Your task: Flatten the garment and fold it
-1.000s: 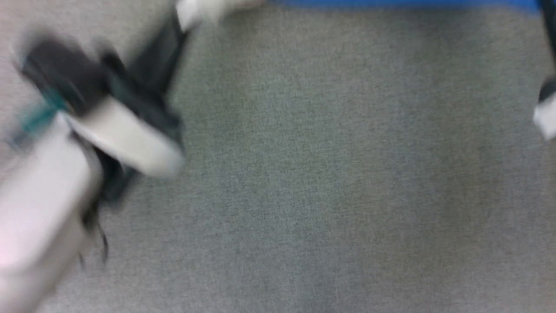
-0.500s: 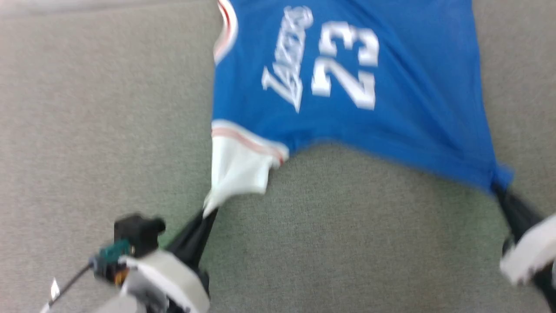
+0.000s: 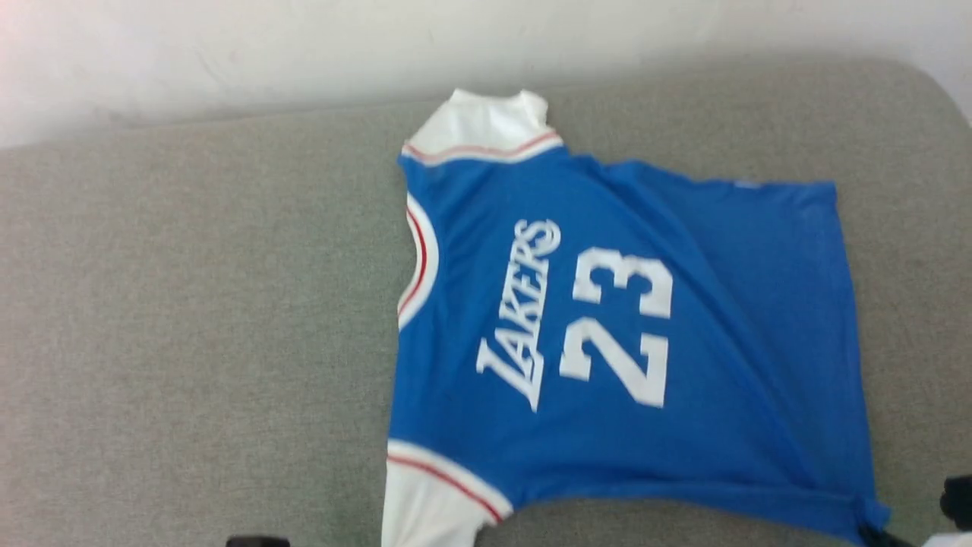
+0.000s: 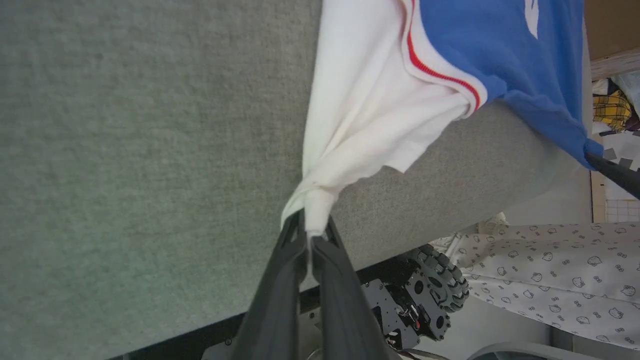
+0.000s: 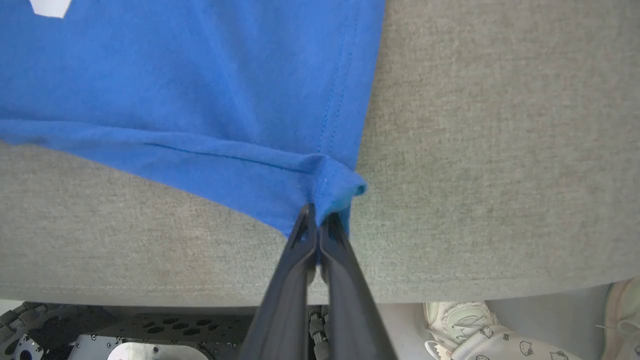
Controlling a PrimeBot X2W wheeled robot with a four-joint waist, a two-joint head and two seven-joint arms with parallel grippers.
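One blue garment [image 3: 607, 342] (print up), left gripper [image 4: 314, 231] pinching sleeve [image 4: 360, 100], right gripper [image 5: 317, 218] pinching hem [image 5: 327, 180]

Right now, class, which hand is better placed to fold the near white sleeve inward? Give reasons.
Probably left: the left hand is shut on that sleeve; the right hand pinches the jersey by its hem corner.

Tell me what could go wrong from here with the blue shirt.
The left gripper pinches only the tip of the white sleeve; a stronger pull may slip it free.
The right gripper holds one hem corner, and the garment shows diagonal creases that could get folded in.
Both pinch points lie near the grey surface's edge, so cloth may hang off.
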